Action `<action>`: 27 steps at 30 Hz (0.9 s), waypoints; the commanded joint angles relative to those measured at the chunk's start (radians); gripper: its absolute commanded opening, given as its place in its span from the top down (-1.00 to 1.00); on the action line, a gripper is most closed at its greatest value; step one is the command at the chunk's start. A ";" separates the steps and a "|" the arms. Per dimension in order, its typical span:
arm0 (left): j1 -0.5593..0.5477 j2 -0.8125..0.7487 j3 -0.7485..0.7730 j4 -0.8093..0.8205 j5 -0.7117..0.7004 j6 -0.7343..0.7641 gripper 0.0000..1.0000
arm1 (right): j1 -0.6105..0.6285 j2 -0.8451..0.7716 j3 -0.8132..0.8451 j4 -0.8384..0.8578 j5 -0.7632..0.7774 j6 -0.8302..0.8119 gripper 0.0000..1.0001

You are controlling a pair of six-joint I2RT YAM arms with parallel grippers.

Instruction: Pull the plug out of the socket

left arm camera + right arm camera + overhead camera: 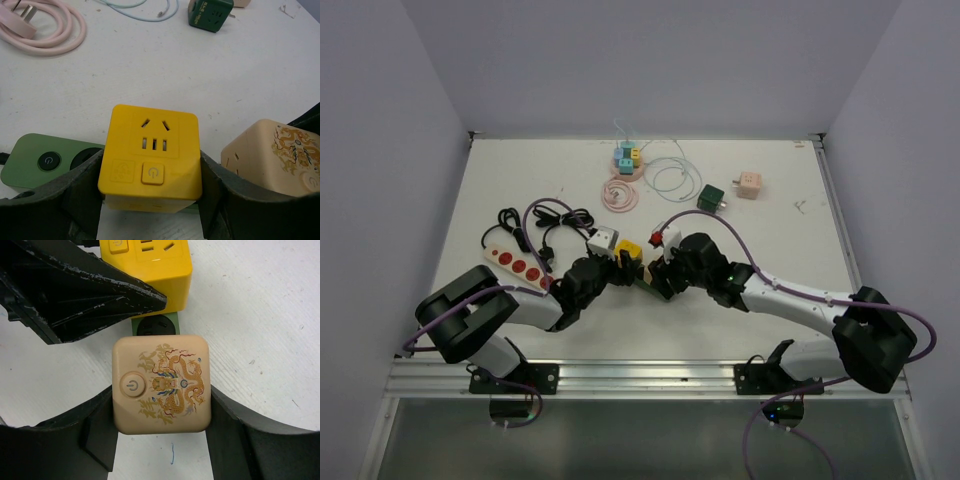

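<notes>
Toward the desk's near edge, centre: the two grippers met over a green power strip (pixel 45 161).
Left gripper (pixel 150 197): partly open, its dark fingers (pixel 82 192) pressed on both sides of the yellow adapter (pixel 152 150).
Right gripper (pixel 162 430): closed to the width of the beige adapter (pixel 161 382), a pad flat on each side.
Task's thing: both adapters sat over the strip, just beside each other with one round socket showing between them. Whether their pins were seated could not be told.
Room: white desk (pixel 150 75) showed beyond the adapters. A pink cable coil (pixel 45 27) and a dark green cube (pixel 210 12) lay toward the far edge, and a red-buttoned strip (pixel 515 262) lay at the left side.
Shapes: rounded plastic cubes, the beige one printed with a dragon and a round power button. The finger pads were scuffed.
</notes>
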 commanded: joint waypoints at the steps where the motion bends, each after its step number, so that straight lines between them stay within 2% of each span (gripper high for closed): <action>1: 0.005 0.072 -0.023 -0.294 0.017 -0.094 1.00 | 0.052 -0.071 0.071 0.078 0.037 -0.025 0.32; 5: 0.005 0.075 -0.003 -0.312 0.018 -0.088 1.00 | 0.150 -0.084 0.096 0.028 0.178 -0.082 0.31; 12: 0.005 0.069 0.009 -0.335 0.018 -0.090 1.00 | 0.150 -0.146 0.064 0.018 0.253 -0.067 0.29; 15: 0.005 0.059 0.018 -0.356 0.012 -0.090 1.00 | 0.111 -0.157 0.036 0.004 0.296 -0.004 0.26; 20: 0.007 0.004 0.029 -0.416 0.002 -0.093 1.00 | -0.156 -0.261 -0.091 0.036 0.274 0.206 0.17; 24: 0.007 -0.059 0.067 -0.508 0.005 -0.082 0.92 | -0.421 -0.287 -0.125 0.060 0.174 0.382 0.13; 26: 0.008 -0.083 0.098 -0.542 0.003 -0.073 0.88 | -0.506 -0.266 -0.130 0.086 0.105 0.448 0.11; 27: 0.010 -0.106 0.111 -0.586 0.000 -0.071 0.84 | -0.605 -0.247 -0.131 0.102 0.076 0.515 0.08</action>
